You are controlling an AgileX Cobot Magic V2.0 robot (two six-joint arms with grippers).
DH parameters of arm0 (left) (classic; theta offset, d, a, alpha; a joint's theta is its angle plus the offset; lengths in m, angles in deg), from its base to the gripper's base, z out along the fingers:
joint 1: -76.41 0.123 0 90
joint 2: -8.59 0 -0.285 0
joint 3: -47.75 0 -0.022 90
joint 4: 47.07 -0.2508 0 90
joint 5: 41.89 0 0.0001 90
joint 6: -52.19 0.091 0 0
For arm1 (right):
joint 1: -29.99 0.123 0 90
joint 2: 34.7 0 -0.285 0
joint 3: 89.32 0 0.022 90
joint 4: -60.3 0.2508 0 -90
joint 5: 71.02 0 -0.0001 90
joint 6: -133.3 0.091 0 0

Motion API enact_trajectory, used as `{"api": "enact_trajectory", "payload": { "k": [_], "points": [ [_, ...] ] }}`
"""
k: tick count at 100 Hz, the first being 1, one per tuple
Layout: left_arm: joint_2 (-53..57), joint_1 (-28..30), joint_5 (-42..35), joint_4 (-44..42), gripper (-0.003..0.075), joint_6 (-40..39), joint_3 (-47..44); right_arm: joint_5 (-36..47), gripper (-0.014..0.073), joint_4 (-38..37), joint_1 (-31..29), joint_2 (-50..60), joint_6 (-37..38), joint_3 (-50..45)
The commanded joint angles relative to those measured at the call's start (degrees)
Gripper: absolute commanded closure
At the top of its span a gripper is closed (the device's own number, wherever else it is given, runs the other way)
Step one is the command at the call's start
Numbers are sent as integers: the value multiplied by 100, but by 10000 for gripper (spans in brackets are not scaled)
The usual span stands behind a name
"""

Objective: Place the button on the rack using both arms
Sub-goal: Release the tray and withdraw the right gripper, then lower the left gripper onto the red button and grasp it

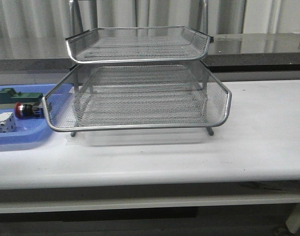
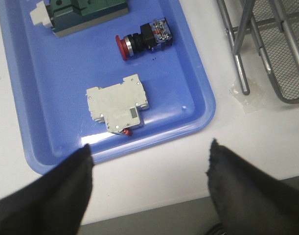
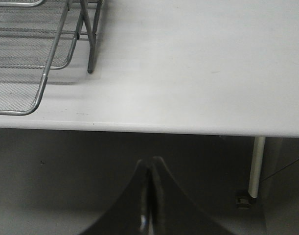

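Poised over the near edge of the blue tray (image 2: 51, 98), left gripper (image 2: 149, 169) with fingers (image 2: 66, 188) spread wide, holding nothing. Lying on its side inside that tray, button (image 2: 142, 39), red cap turned away from the rack (image 1: 140, 93), between green block (image 2: 85, 12) and white block (image 2: 117, 103). Right of the rack, off the table (image 3: 198, 63) edge, right gripper (image 3: 149, 169) pressed shut and empty
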Motion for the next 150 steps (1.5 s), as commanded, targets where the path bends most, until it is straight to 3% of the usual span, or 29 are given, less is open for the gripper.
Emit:
{"api": "enact_trajectory", "payload": {
  "k": [1, 27, 50, 107, 150],
  "points": [
    [179, 17, -206, 31, 80, -9, 207, 357, 662, -78, -4, -13, -7, 115],
    [179, -4, -431, 153, 84, 50, 207, 357, 662, -78, -4, -13, -7, 115],
    [89, -4, -1152, 319, 84, 1489, 297, 357, 662, -78, -4, -13, -7, 115],
    [-2398, -103, 701, 295, 84, 2899, 3127, 357, 662, -78, -4, -13, -7, 115],
    [-3858, -103, 886, 270, 84, 3441, 4467, 357, 662, -78, -4, -13, -7, 115]
  ]
}}
